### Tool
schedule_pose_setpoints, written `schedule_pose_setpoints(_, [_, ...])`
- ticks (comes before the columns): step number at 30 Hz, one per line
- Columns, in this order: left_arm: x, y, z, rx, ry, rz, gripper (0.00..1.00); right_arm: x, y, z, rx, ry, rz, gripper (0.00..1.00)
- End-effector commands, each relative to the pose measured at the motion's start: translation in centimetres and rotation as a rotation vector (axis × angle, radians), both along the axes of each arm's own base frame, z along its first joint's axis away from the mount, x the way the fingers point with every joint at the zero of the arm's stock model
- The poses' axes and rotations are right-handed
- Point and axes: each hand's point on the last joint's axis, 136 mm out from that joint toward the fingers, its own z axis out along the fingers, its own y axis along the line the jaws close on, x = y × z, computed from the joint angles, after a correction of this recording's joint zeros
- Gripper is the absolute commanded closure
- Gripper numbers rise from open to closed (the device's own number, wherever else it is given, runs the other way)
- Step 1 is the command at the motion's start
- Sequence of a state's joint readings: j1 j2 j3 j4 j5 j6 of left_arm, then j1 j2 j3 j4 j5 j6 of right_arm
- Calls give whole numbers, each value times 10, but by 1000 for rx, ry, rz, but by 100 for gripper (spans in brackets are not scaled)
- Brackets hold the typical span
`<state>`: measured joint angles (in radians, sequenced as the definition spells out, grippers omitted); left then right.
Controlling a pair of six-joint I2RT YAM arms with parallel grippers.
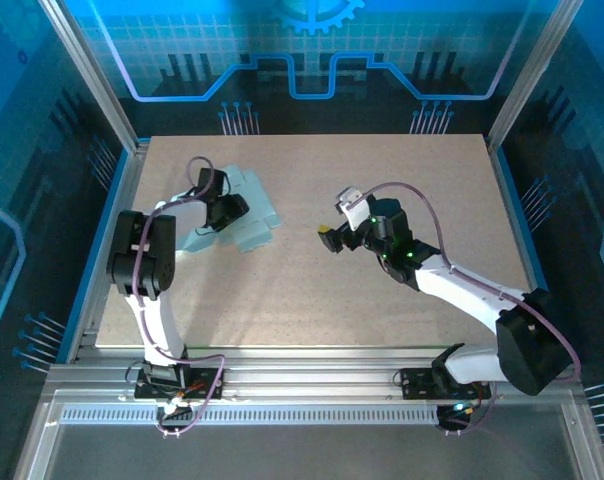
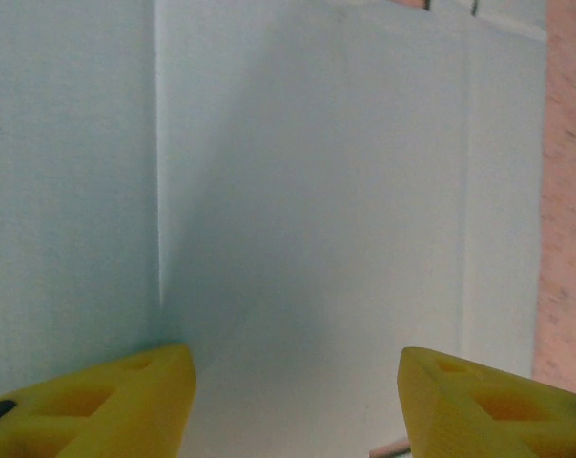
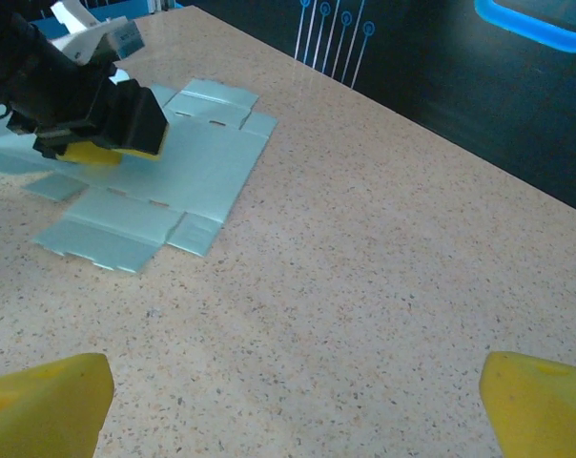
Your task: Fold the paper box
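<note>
Paper box (image 3: pixel 188 167): flat, unfolded, toward bench (image 1: pixel 382 300) far-left corner
Left gripper (image 2: pixel 298 401): jaws apart on it
Right gripper (image 3: pixel 293 405): jaws wide, empty

paper box (image 1: pixel 257 226) on table (image 1: pixel 382 295), under left pincer (image 1: pixel 224 215)

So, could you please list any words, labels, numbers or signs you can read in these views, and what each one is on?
No readable text in any view.
paper box: plain pale card with no print on it.
back wall: a gear symbol and circuit-style lines, but no letters or numbers.
</note>
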<state>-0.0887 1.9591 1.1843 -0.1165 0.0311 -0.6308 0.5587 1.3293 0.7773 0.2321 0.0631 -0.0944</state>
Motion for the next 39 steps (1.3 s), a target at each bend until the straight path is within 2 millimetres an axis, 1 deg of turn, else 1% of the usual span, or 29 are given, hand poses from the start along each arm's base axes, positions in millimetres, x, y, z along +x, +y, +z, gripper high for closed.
schedule_pose_setpoints(1, [-33, -49, -38, -114, 151, -74, 40, 4, -7, -3, 51, 44, -35, 0])
schedule_pose_setpoints(3, [-38, -67, -40, -129, 156, -102, 40, 7, -15, -4, 88, 74, -70, 0])
schedule_pose_setpoints(6, [-43, -100, -41, -161, 156, -145, 40, 12, -30, -8, 166, 134, -130, 0])
schedule_pose_setpoints(10, [-53, -152, -41, -231, 152, -167, 39, 16, -55, -18, 270, 220, -219, 0])
schedule_pose_setpoints(12, [-58, -176, -39, -255, 152, -183, 38, 16, -66, -22, 301, 253, -254, 0])
schedule_pose_setpoints(16, [-76, -226, -35, -294, 165, -236, 36, 10, -81, -26, 345, 287, -287, 0])
schedule_pose_setpoints(17, [-80, -235, -33, -298, 162, -242, 36, 8, -83, -27, 351, 294, -292, 0])
schedule_pose_setpoints(19, [-84, -248, -29, -301, 153, -249, 36, 4, -89, -28, 358, 301, -304, 0])
schedule_pose_setpoints(22, [-79, -260, -17, -314, 120, -269, 36, -2, -98, -31, 383, 328, -336, 0])
schedule_pose_setpoints(24, [-73, -266, -3, -320, 87, -289, 36, -5, -104, -33, 416, 351, -350, 0])
schedule_pose_setpoints(27, [-63, -267, 29, -302, -1, -325, 34, -8, -112, -36, 476, 411, -373, 0])
schedule_pose_setpoints(30, [-54, -257, 64, -256, -90, -352, 31, -9, -123, -42, 540, 482, -414, 0])
schedule_pose_setpoints(32, [-50, -244, 78, -211, -132, -364, 29, -10, -128, -47, 581, 530, -423, 0])
schedule_pose_setpoints(34, [-47, -226, 81, -162, -145, -365, 29, -9, -128, -51, 616, 581, -411, 0])
schedule_pose_setpoints(36, [-45, -208, 80, -127, -144, -369, 30, -7, -126, -57, 644, 654, -388, 0])
schedule_pose_setpoints(38, [-46, -188, 71, -74, -120, -380, 33, -4, -122, -64, 667, 727, -359, 0])
schedule_pose_setpoints(39, [-47, -181, 67, -44, -107, -392, 38, -2, -121, -68, 672, 756, -353, 0])
